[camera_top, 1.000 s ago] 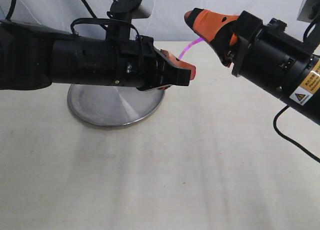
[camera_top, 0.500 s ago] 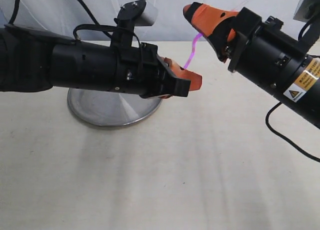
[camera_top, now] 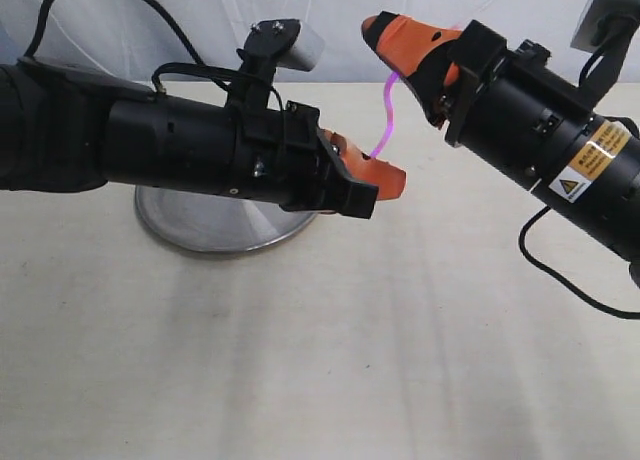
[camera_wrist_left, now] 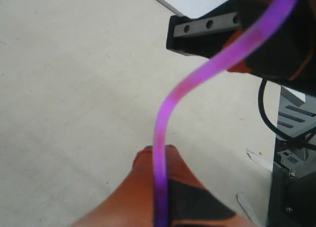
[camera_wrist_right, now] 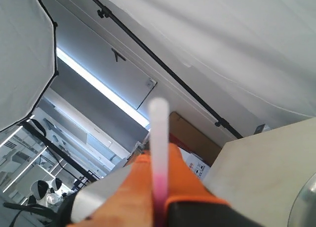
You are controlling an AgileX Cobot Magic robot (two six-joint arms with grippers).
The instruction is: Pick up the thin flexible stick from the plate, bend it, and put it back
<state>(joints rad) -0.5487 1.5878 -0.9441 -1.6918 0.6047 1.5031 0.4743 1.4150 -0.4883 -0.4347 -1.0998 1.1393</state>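
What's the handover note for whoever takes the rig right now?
Left gripper: shut on the lower end of the stick.
Right gripper: shut on the upper end; the pale tip pokes out past it.
Stick: off the plate, in the air between the two grippers, bowed in an S-curve.
Plate: on the table, partly hidden by the left arm.
Done: pick-up; bend is under way.
Left: finish the bend, lay the stick back on the plate, release.
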